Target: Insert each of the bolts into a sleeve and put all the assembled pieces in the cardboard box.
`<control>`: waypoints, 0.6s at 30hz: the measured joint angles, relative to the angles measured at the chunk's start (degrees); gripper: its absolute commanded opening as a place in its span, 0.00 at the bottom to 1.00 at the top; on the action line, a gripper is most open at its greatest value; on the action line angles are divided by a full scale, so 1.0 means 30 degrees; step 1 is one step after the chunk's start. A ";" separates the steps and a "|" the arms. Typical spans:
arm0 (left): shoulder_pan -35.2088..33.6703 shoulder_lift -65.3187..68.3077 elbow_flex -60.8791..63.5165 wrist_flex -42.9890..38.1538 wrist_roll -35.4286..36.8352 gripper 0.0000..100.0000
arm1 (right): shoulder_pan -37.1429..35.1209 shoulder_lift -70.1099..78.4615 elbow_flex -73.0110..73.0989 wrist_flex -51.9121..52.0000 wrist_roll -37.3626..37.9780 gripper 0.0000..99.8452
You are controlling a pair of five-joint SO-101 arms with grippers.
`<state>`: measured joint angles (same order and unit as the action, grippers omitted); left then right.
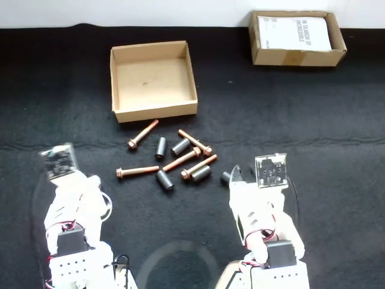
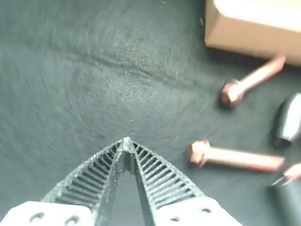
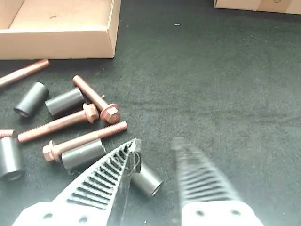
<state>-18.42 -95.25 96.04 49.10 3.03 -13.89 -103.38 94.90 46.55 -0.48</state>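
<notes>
Several copper bolts (image 1: 138,171) and dark sleeves (image 1: 165,180) lie loose on the black cloth below the open cardboard box (image 1: 120,111), which holds nothing. My left gripper (image 2: 126,142) is shut and holds nothing. It sits low over bare cloth, left of a bolt (image 2: 235,157), with another bolt (image 2: 251,80) and a sleeve (image 2: 288,120) farther off. My right gripper (image 3: 156,141) is open. A lone sleeve (image 3: 146,179) lies on the cloth against one finger (image 3: 113,169). A bolt (image 3: 84,139) and a sleeve (image 3: 82,154) lie just beyond that finger. In the high view this gripper (image 1: 233,176) is beside that sleeve (image 1: 226,177).
A second cardboard box (image 1: 260,55) holding a printed sheet stands at the back right. Open cloth spreads right of the pile and in front of both arms. The cloth has a fold line across the middle.
</notes>
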 measured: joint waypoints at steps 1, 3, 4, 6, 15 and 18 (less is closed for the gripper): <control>0.0000 0.0000 0.0000 0.0205 -0.1289 0.01 | 0.0000 0.0000 0.0000 -0.0088 -0.0029 0.31; 0.0000 0.0029 0.0000 0.0762 -0.2462 0.01 | 0.0000 0.0000 0.0000 -0.0322 -0.0029 0.31; 0.0000 0.0029 -0.0029 0.1172 -0.2696 0.01 | 0.0029 0.0000 0.0000 -0.0352 -0.0029 0.31; 0.0000 0.0029 -0.0498 0.2491 -0.2960 0.01 | 0.0088 0.0000 0.0000 -0.0352 -0.0029 0.31; 0.0000 0.1582 -0.6447 0.7941 -0.2579 0.09 | 0.1582 0.0000 -0.0059 0.0967 -0.0029 0.31; 0.0000 0.4571 -0.8674 0.9026 -0.1788 0.16 | 0.1670 0.0000 -0.0821 0.1729 -0.0029 0.31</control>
<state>-18.42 -81.54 70.02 76.18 -2.33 -8.88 -103.38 92.44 51.74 -0.57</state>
